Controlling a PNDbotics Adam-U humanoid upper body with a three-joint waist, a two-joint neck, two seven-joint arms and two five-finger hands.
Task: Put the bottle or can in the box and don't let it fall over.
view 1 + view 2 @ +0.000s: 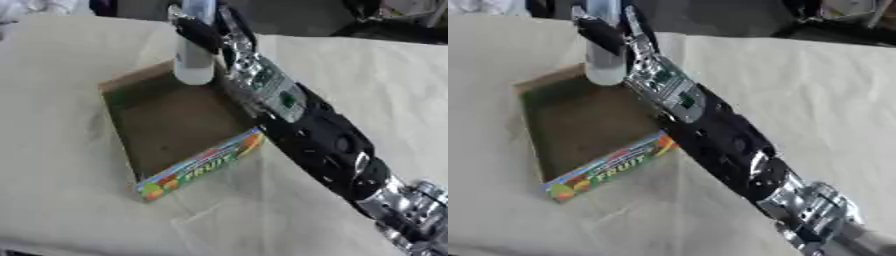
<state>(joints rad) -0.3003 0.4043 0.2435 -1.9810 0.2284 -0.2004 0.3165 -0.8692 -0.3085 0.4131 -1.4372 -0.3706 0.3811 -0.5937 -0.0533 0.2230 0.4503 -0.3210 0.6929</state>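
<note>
Cardboard is forming the shallow open box (179, 122), which is lying on a cloth-covered table (61, 200) with a printed fruit label on its near wall. The box interior is showing bare brown floor with nothing standing in it.

The right hand (203, 31) is reaching in from the lower right along a black and silver arm, and its fingers are curling round a pale, upright bottle (194, 62). The bottle is hanging at the far corner of the box, its base sitting at or just over the far rim; whether the base is touching the box floor cannot be told from either view. The left hand is not appearing in either view.

Handling judgement: the bottle is looking like a light plastic container with a smooth, probably slippery wall, tall relative to its base, so it is likely to be tippy once released. The present hold is sitting on the upper half of the body, which is leaving the base free for placement. A hold nearer the middle would probably be giving better control of tilt.

Recommended next step: keep the bottle vertical, lower it until the base is resting flat on the box floor clear of the walls, then spread the fingers slowly.
</note>
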